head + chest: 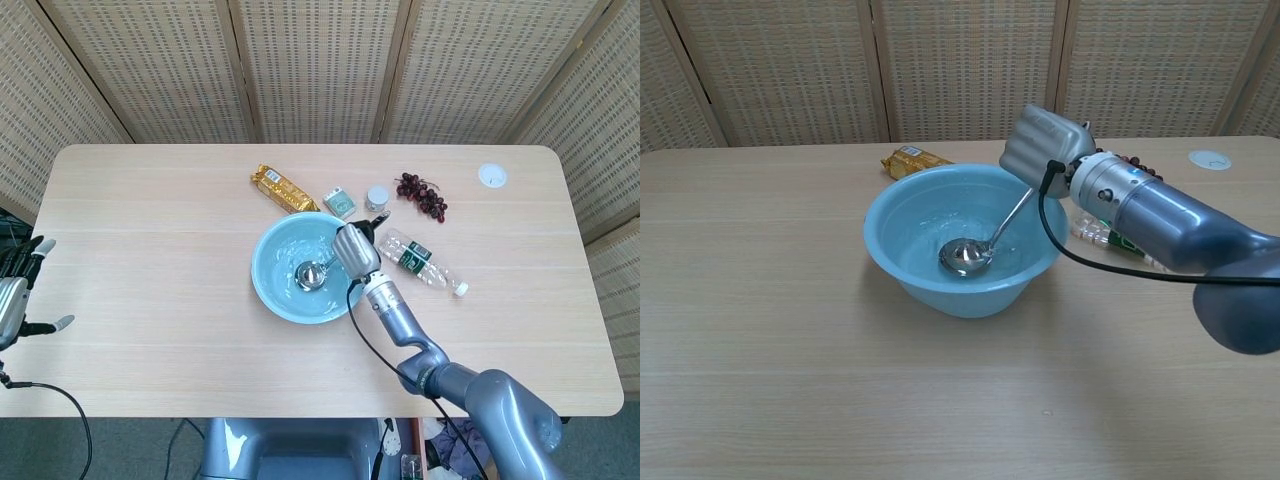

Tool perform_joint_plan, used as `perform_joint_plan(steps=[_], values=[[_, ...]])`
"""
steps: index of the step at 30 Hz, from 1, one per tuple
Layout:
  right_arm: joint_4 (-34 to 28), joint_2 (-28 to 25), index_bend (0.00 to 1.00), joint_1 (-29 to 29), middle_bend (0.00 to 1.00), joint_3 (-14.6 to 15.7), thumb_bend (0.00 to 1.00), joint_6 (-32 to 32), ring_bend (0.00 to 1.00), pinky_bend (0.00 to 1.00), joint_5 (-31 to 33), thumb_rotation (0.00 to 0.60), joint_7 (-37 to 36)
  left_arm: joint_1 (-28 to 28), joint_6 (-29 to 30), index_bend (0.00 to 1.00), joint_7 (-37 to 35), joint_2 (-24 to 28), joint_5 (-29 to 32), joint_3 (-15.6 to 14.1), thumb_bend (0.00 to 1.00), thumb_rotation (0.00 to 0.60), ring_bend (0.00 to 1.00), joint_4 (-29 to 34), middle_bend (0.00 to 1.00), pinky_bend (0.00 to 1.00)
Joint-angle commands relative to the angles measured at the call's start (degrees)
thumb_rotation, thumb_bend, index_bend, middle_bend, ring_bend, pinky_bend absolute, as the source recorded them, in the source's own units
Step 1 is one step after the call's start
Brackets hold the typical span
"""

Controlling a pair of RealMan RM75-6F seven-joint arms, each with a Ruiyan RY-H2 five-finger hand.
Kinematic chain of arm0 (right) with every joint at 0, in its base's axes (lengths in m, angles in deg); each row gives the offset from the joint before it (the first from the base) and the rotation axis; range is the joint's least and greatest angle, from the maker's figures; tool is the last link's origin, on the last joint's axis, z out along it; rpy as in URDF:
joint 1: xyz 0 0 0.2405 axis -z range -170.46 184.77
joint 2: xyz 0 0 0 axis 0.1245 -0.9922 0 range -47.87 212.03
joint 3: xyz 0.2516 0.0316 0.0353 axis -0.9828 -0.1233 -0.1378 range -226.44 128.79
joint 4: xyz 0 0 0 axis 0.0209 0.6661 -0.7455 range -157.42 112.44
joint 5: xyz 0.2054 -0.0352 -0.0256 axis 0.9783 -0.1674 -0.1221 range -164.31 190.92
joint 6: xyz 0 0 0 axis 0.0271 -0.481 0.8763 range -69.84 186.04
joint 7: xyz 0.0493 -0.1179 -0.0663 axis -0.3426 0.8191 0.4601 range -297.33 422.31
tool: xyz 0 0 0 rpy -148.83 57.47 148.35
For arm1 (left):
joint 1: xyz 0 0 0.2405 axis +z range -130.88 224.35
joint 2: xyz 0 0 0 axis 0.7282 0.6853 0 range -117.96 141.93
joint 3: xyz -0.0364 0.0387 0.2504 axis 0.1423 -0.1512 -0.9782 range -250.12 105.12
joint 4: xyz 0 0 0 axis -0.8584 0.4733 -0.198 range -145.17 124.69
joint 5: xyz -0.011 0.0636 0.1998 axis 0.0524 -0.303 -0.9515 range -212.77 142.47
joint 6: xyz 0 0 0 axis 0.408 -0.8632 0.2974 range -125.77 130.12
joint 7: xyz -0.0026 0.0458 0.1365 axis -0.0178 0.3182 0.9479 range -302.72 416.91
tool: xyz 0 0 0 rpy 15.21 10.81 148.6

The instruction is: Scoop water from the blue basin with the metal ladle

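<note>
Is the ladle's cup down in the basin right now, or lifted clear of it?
Down in it. The metal ladle has its cup low inside the blue basin, handle slanting up to the right robot hand.

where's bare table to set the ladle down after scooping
Bare table runs from the blue basin out to the left hand, and along the near edge. It is crowded behind and right of the basin: gold packet, small jar, grapes, bottle. The right hand holds the ladle.
</note>
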Motion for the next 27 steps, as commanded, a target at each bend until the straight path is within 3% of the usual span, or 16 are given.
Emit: perform_joint_plan(steps=[1, 11, 18, 24, 27], values=[[-2.93, 0.1, 0.86, 1.11, 1.0, -1.4, 0.94, 0.04, 0.99, 1.0, 0.26, 0.6, 4.19, 0.01, 0.04, 0.0, -0.08, 0.05, -0.05, 0.0, 0.0, 0.6, 0.0, 0.02, 0.0, 0.0], [-14.82, -1.92, 0.86, 3.27, 1.0, -7.85, 0.94, -1.44, 0.99, 1.0, 7.74, 0.6, 13.84, 0.08, 0.21, 0.0, -0.34, 0.14, -0.26, -0.06, 0.0, 0.6, 0.0, 0.05, 0.0, 0.0], [-27.22, -4.48, 0.86, 4.67, 1.0, -17.82, 0.94, -2.91, 0.99, 1.0, 22.86, 0.6, 15.9, 0.15, 0.33, 0.0, -0.61, 0.25, -0.53, -0.15, 0.0, 0.6, 0.0, 0.1, 0.0, 0.0], [-34.14, -8.05, 0.86, 4.63, 1.0, -23.67, 0.94, -5.18, 0.99, 1.0, 31.93, 0.6, 15.21, 0.39, 0.69, 0.0, -1.24, 0.52, -0.96, -0.25, 0.0, 0.6, 0.0, 0.21, 0.0, 0.0], [-36.75, -9.97, 0.86, 4.47, 1.0, -24.55, 0.94, -6.01, 0.99, 1.0, 34.17, 0.6, 14.92, 0.47, 0.81, 0.0, -1.53, 0.61, -1.3, -0.33, 0.0, 0.6, 0.0, 0.22, 0.0, 0.0]])
